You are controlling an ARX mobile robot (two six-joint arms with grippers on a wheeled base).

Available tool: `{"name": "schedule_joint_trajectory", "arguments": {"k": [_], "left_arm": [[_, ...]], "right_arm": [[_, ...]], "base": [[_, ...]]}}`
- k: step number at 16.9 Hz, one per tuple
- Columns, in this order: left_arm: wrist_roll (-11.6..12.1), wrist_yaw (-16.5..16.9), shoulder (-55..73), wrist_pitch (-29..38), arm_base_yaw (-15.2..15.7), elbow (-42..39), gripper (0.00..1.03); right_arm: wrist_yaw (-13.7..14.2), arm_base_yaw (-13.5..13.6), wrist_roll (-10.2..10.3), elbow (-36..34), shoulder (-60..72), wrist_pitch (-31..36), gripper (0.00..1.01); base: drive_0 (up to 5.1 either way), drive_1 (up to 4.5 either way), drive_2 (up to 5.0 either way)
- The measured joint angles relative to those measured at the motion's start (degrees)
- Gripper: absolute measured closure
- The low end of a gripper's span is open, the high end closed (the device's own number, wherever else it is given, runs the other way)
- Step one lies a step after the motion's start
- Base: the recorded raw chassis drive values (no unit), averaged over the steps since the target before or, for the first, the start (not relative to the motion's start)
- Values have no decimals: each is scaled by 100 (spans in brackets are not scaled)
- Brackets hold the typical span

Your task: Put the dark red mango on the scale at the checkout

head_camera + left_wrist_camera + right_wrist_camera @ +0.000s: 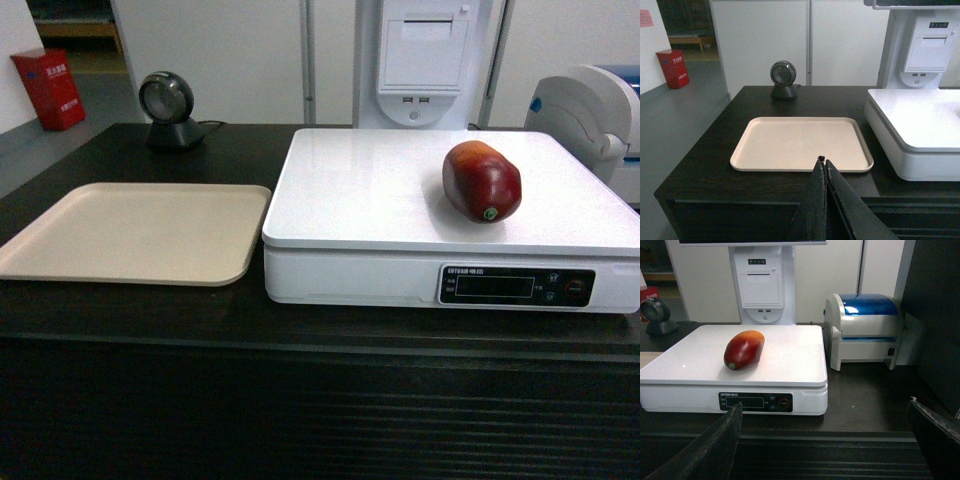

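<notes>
Head view shows the dark red mango (482, 181) lying free on the scale (380, 200) toward the counter (130, 320) right edge, so the right gripper (825, 440) jaws are spread, the left gripper (824, 165) jaws pressed together, idle.

The scale (400, 200) runs off the right edge in the head view, and the characters on its display (495, 286) are too small to read. In the left wrist view the mango is out of frame (the scale is cut there too). Neither arm appears in the head view.
</notes>
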Motion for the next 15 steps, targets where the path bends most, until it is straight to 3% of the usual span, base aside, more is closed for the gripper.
{"name": "schedule_joint_trajectory", "arguments": {"k": [5,6,13,15], "left_arm": [[0,2,-415,-463,0,2,101],[0,9,-940,-1248,0,2,101],[0,2,-1266,-1346,0,2,101],[-2,2,-1266,-1346,0,2,85]], "right_arm": [[0,0,0,0,0,0,3],[2,0,0,0,0,-2,3],[0,0,0,0,0,0,3],[-2,0,0,0,0,0,3]], "base": [[0,0,0],[0,0,0],[0,0,0],[0,0,0]]}}
